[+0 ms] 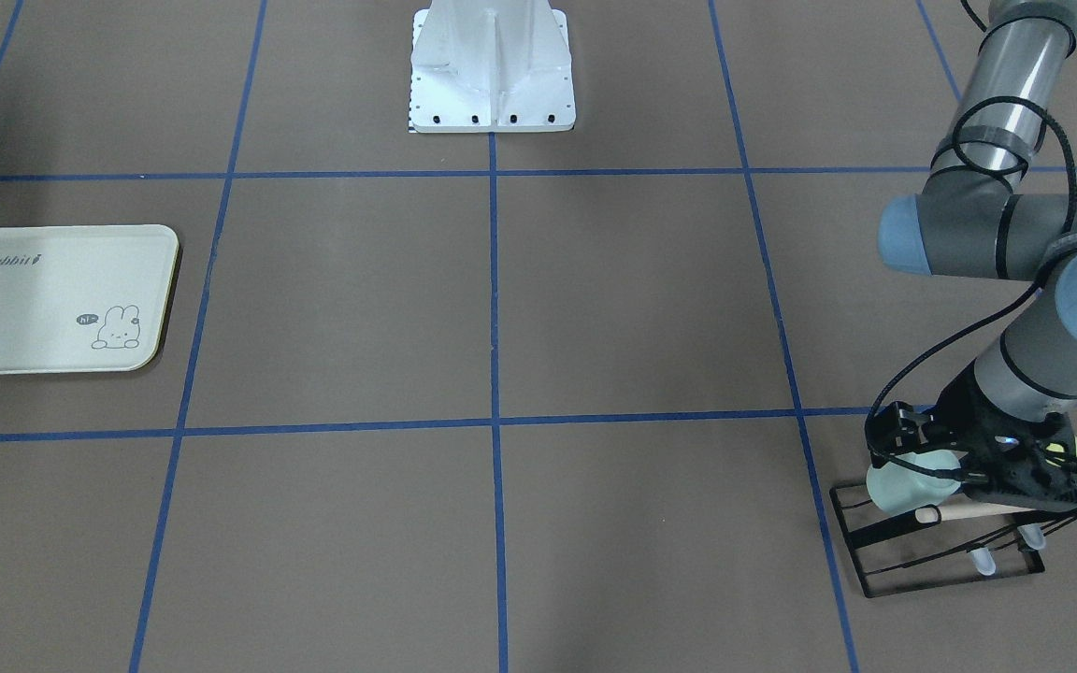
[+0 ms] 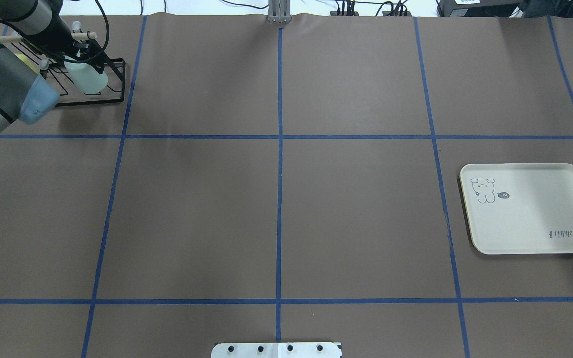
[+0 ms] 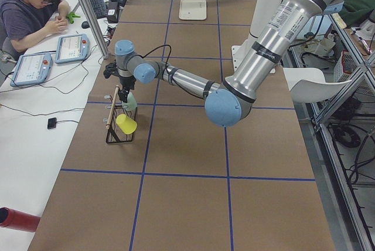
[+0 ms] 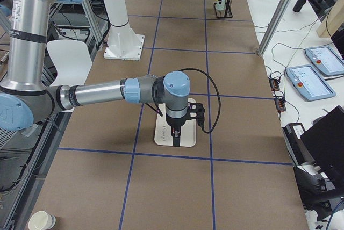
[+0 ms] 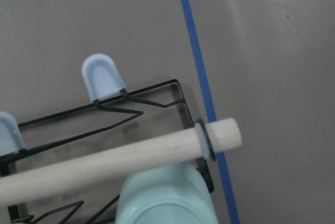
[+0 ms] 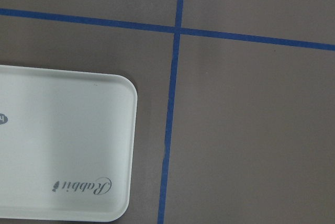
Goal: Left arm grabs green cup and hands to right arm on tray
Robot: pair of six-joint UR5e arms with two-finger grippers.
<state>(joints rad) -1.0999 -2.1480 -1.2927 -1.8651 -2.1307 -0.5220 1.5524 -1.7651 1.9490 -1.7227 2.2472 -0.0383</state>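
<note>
The green cup (image 1: pixel 901 486) hangs tilted on the black wire rack (image 1: pixel 931 551), under a wooden dowel (image 1: pixel 1015 508). It also shows in the overhead view (image 2: pixel 87 80) and at the bottom of the left wrist view (image 5: pixel 163 199). My left gripper (image 1: pixel 922 460) is at the cup with its fingers on either side of it; I cannot tell whether they press on it. The cream tray (image 1: pixel 43 299) lies flat and empty at the other end of the table (image 2: pixel 535 214). My right gripper (image 4: pixel 174 132) hovers over the tray (image 6: pixel 63 145); it is open.
A yellow-green cup (image 3: pixel 126 124) hangs on the same rack, beside the green one. The rack has pale capped pegs (image 5: pixel 102 76). The robot's white base (image 1: pixel 492 70) stands mid-table. An operator (image 3: pixel 35 10) sits at a side desk beyond the rack.
</note>
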